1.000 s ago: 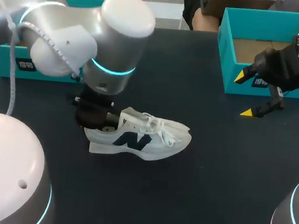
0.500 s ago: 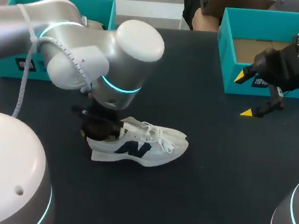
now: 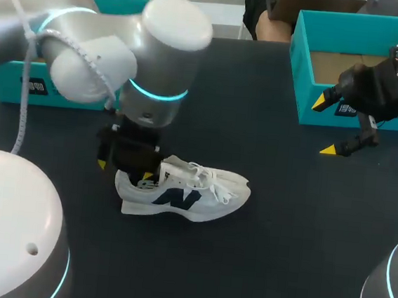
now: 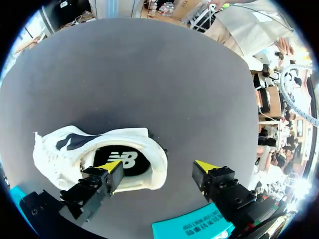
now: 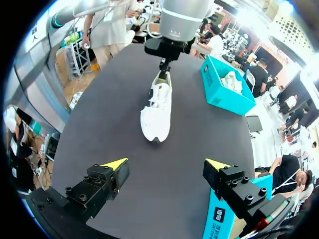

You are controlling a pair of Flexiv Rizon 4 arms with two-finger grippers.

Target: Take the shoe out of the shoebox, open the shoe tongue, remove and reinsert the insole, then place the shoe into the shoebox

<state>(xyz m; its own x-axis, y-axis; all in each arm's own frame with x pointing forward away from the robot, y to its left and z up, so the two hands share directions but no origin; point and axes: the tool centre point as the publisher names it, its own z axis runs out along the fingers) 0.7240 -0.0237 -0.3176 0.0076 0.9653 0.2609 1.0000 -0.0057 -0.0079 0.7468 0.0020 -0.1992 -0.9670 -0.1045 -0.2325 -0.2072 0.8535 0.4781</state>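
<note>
Shoe (image 3: 202, 191) on its sole on the table (image 3: 258, 267), heel at the left pincer (image 4: 158, 167).

Its long axis runs across the table, toe toward my right arm. The left pincer stands apart, one finger over the insole (image 4: 130, 160) in the heel opening, the other outside behind the heel. The right pincer (image 3: 328, 126), apart and empty, hangs well off beside the teal shoebox (image 3: 298, 74). The side logo and insole print are left unread.

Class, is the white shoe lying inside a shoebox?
No, the shoe sits on its sole on the open dark table.
</note>
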